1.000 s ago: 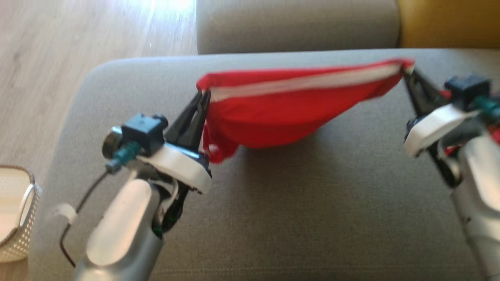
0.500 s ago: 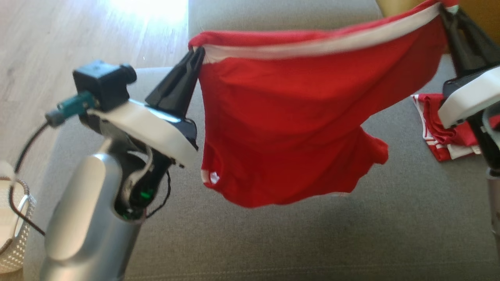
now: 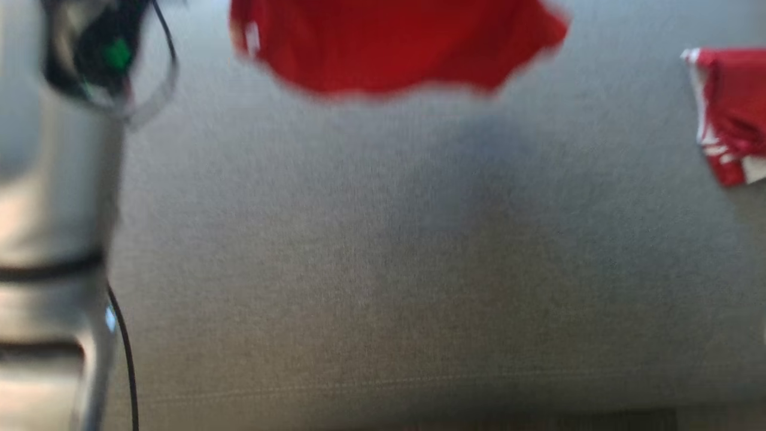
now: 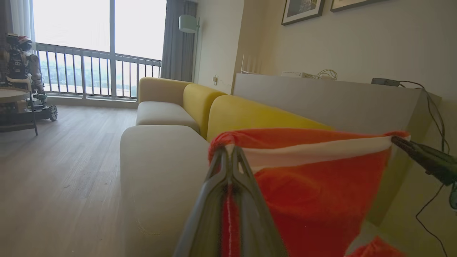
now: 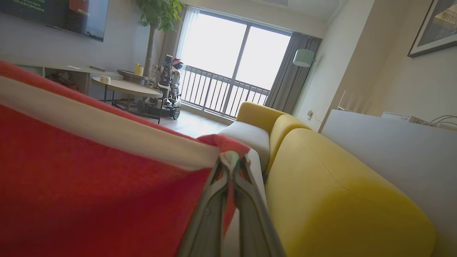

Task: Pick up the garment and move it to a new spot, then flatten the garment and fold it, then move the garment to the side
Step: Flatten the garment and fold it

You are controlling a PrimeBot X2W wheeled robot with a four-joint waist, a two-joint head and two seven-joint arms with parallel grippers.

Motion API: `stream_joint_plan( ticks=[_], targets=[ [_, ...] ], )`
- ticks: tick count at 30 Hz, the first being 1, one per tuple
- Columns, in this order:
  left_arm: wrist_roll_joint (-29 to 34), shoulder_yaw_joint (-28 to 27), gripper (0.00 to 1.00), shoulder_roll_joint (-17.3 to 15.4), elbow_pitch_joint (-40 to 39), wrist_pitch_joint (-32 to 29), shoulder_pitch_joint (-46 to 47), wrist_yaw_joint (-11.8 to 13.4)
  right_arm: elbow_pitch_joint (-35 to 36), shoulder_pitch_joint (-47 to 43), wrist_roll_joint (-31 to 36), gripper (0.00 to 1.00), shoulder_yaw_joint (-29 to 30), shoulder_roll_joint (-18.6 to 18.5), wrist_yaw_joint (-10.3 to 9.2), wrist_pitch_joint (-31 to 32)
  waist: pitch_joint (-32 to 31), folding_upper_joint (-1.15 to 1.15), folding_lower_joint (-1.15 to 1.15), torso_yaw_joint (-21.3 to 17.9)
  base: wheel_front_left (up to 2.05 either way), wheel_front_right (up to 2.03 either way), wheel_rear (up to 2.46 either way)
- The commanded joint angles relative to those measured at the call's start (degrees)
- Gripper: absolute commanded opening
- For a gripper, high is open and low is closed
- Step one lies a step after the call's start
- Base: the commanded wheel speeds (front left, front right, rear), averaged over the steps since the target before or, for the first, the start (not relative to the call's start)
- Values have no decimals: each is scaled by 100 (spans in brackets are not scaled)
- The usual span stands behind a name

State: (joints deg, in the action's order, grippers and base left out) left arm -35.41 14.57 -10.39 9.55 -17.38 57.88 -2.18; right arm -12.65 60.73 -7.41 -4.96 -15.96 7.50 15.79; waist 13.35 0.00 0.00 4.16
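A home living room is indicated in the right wrist view: a yellow-backed sofa at lower right, a framed picture at upper right, a balcony window at centre, a tall plant at upper left.

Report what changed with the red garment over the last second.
The red garment went up: a second ago it sagged onto the grey sofa cushion; now it hangs clear, stretched between the arms. The head camera shifted too. Nothing was let go: the left gripper and right gripper stay shut on its white-banded edge. The other red-and-white garment still lies on the cushion.
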Motion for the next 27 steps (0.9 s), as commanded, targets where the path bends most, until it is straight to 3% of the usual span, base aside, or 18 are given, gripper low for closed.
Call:
stream_joint_plan(
  ticks=[1, 6, 7, 13, 21, 27],
  targets=[
    [221, -203, 0, -295, 155, 194, 755, -95, -174, 737, 92, 0, -97, 146, -1, -246, 1103, 0, 0, -62, 0, 0, 0],
    [666, -176, 0, -349, 1334, 1184, 2157, -278, -1343, 2222, 480, 0, 215, 597, -1, -1320, 1841, 0, 0, -142, 0, 0, 0],
    [666, -176, 0, -349, 1334, 1184, 2157, -278, -1343, 2222, 480, 0, 215, 597, -1, -1320, 1841, 0, 0, -142, 0, 0, 0],
    [1010, 195, 0, -161, 2524, 2494, 2843, -448, -2506, 2483, 814, 0, 752, 1073, -1, -2553, 2231, 0, 0, -96, 0, 0, 0],
    [1212, 1069, 0, 69, 3771, 3161, 2100, -525, -4235, 1690, 903, 0, 268, 1194, -1, -2901, 2007, 0, 0, -5, 0, 0, 0],
    [649, 1527, 0, 113, 4069, 3230, 1047, -529, -5126, 1090, 557, 0, -281, 1083, -1, -2976, 1342, 0, 0, 46, 0, 0, 0]
  ],
)
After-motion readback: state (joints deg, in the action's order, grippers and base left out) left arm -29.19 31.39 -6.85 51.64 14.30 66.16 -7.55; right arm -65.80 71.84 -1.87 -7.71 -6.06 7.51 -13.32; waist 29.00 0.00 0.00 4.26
